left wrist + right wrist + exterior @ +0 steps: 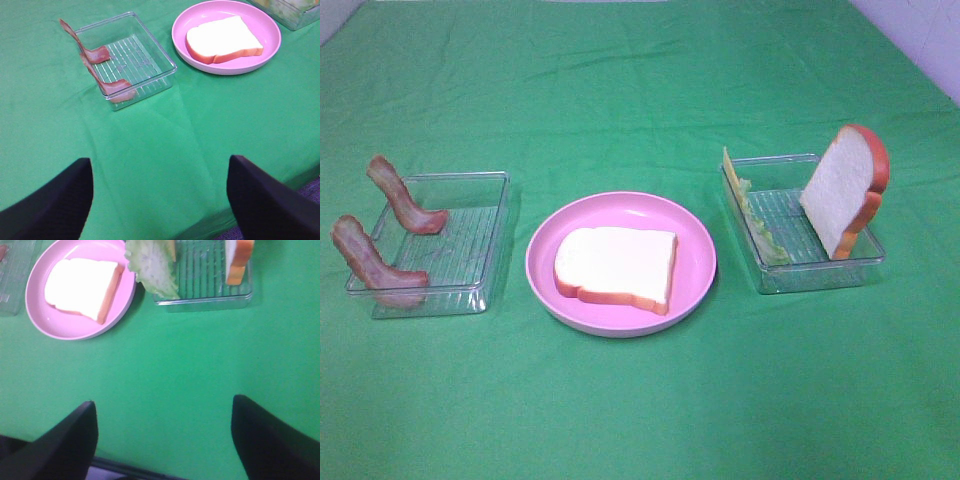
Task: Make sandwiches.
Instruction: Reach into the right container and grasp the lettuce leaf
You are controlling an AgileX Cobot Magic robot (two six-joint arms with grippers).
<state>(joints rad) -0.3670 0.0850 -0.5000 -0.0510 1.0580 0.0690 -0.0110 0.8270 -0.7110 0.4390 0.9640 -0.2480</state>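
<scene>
We see a green cloth [640, 400] covering the whole table, edge to edge of the high frame.

Neither arm shows in the high view. In its own wrist view the left gripper [160, 200] hangs over bare cloth, its two dark fingers [55, 205] spread wide with nothing between them. The right gripper [162, 440] is the same: jaws wide apart, empty, above bare cloth near the table's edge.

At the centre of the high frame sits the round pink plate [698, 240]. To its left stands the left tray [470, 250], clear plastic with a ribbed floor. To its right stands the right tray [820, 272], of the same kind. Both trays are apart from the plate.

No sandwich is stacked. The flat bread slice [617, 265] lies alone on the plate. The upright bread slice [840, 190] stands on edge in the right tray, leaning on its right wall, crust rising above the rim.

The lettuce leaf [765, 235] leans along that tray's left wall. The far bacon strip [405, 200] and the near bacon strip [370, 262] both rest in the left tray, each with one end rising over its left rim.

The thin cheese square [727, 165] stands at the right tray's upper left corner, just beside the lettuce.
</scene>
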